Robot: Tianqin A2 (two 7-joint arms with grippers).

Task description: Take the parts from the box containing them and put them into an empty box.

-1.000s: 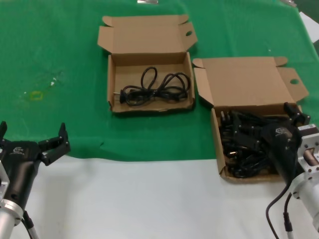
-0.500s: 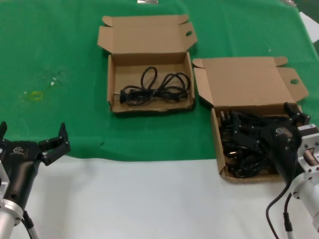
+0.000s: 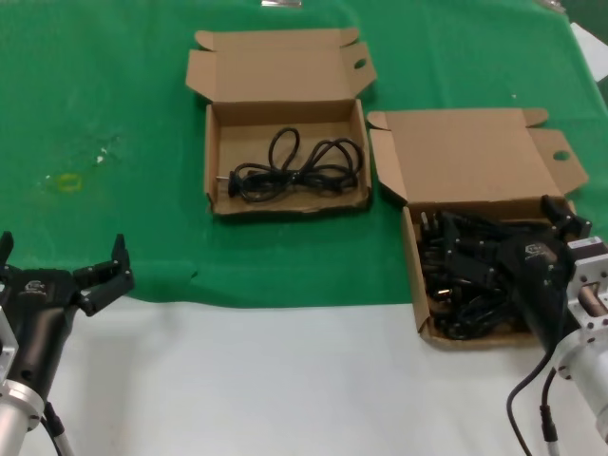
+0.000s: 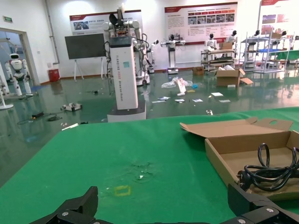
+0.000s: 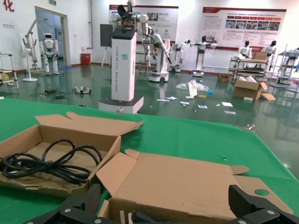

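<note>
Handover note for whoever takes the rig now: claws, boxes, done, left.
Left claw: open, empty, parked at the near left table edge.
Right claw: open, empty, low over the right box, nothing gripped.
Right box holds a heap of cords.
Left box holds one looped cord.
Done: one cord across.
Left: grip a cord from the heap, carry it to the left box, repeat until the right box is cleared.

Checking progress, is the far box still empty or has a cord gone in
Not empty: one looped black cord lies inside the far box.
</note>
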